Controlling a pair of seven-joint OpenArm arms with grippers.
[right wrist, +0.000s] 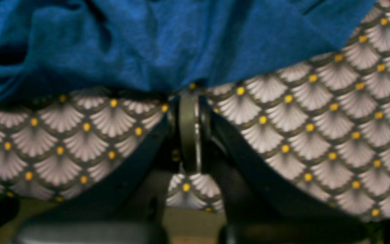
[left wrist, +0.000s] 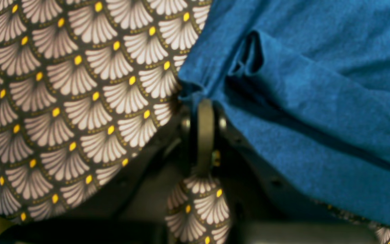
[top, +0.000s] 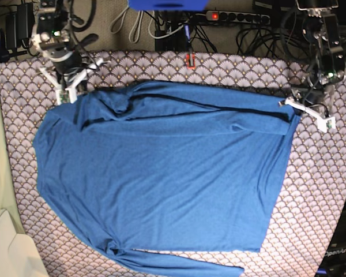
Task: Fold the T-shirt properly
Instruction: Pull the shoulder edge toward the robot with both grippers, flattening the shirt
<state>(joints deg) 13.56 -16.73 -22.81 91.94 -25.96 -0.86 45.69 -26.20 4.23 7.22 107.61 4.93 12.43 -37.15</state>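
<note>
The blue T-shirt point(top: 161, 173) lies spread over the scallop-patterned cloth point(top: 320, 190), long sleeves folded along its far and near edges. My left gripper point(top: 298, 108) is at the shirt's far right corner. In the left wrist view the gripper point(left wrist: 204, 101) has its jaws closed, pinching the edge of the blue fabric point(left wrist: 317, 84). My right gripper point(top: 74, 92) is at the shirt's far left corner. In the right wrist view the gripper point(right wrist: 189, 94) has its jaws together at the hem of the shirt point(right wrist: 147, 44), low over the cloth point(right wrist: 317, 135).
Cables and a power strip point(top: 236, 16) lie behind the table's far edge. A blue object point(top: 167, 4) sits at the top. A cream-coloured item point(top: 6, 251) lies off the table's near left corner. Bare patterned cloth point(left wrist: 63, 101) surrounds the shirt.
</note>
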